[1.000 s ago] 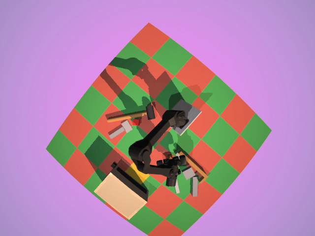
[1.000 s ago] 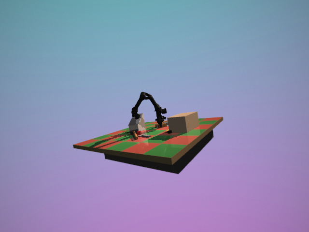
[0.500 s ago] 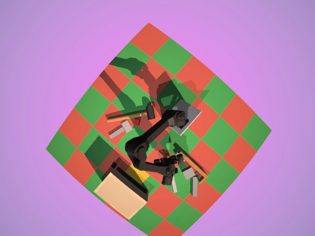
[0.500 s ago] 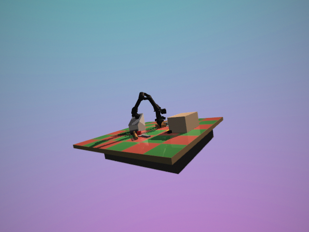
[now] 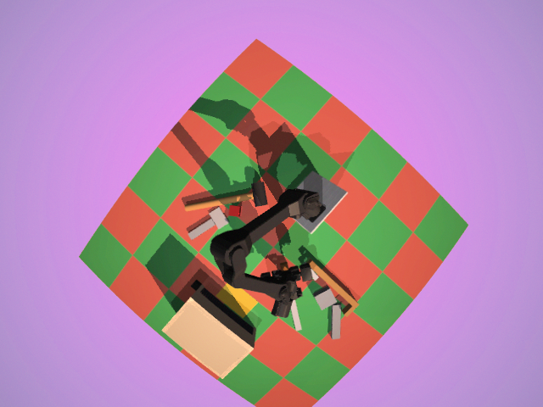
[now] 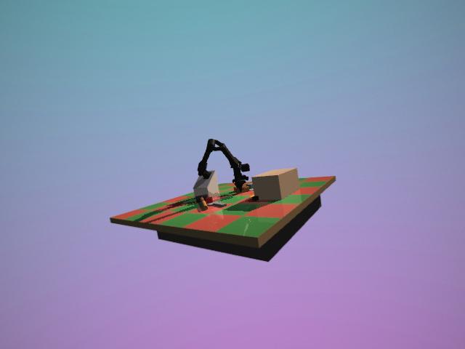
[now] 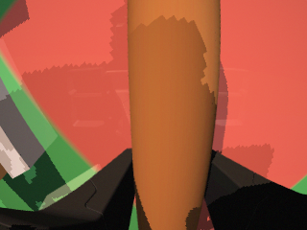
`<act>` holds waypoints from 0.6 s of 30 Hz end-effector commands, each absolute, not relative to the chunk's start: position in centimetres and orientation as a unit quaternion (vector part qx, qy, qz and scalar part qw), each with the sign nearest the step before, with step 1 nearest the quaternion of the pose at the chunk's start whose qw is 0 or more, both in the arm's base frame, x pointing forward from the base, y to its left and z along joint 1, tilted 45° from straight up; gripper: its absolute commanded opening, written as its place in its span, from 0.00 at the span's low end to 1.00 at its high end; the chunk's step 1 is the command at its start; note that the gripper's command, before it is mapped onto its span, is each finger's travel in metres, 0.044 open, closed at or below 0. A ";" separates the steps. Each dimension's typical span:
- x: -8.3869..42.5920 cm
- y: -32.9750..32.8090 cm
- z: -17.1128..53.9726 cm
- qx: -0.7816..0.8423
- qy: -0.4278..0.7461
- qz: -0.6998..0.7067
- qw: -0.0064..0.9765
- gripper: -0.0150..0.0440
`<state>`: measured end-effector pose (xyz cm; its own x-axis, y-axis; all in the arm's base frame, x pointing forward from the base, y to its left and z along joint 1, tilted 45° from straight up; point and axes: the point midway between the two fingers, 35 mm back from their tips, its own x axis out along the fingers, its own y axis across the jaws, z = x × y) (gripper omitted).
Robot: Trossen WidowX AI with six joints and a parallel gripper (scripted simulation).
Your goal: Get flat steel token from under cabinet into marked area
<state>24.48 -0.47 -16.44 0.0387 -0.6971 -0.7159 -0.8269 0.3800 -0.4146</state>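
In the top view, the cabinet (image 5: 208, 337) (image 6: 267, 187) stands along the tabletop's (image 5: 259, 65) (image 6: 248, 226) (image 7: 269, 43) lower-left edge, the marked area (image 5: 239, 300) (image 6: 252, 195) before it on the inward side. The mallet (image 5: 260, 193) (image 6: 203, 203) lies between the arm's mount (image 5: 337, 193) (image 6: 213, 187) and the upper-left edge, the cube (image 5: 234, 211) (image 6: 209, 199) near its handle.

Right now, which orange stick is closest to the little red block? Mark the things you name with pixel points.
The stick with the black head (image 5: 260, 193) (image 6: 200, 198), right beside the red block (image 5: 234, 211) (image 6: 209, 199). The jaws' orange stick (image 5: 283, 266) (image 7: 173, 96) is farther away.
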 end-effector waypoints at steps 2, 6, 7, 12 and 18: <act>24.7 -0.9 -15.8 -0.555 0.688 0.069 0.463 0.25; 24.9 -1.3 -15.4 -0.555 0.688 0.069 0.463 0.25; 24.9 -1.3 -15.3 -0.555 0.688 0.069 0.463 0.25; 25.1 -1.8 -14.9 -0.555 0.688 0.069 0.463 0.25; 25.3 -2.3 -14.4 -0.555 0.688 0.069 0.463 0.25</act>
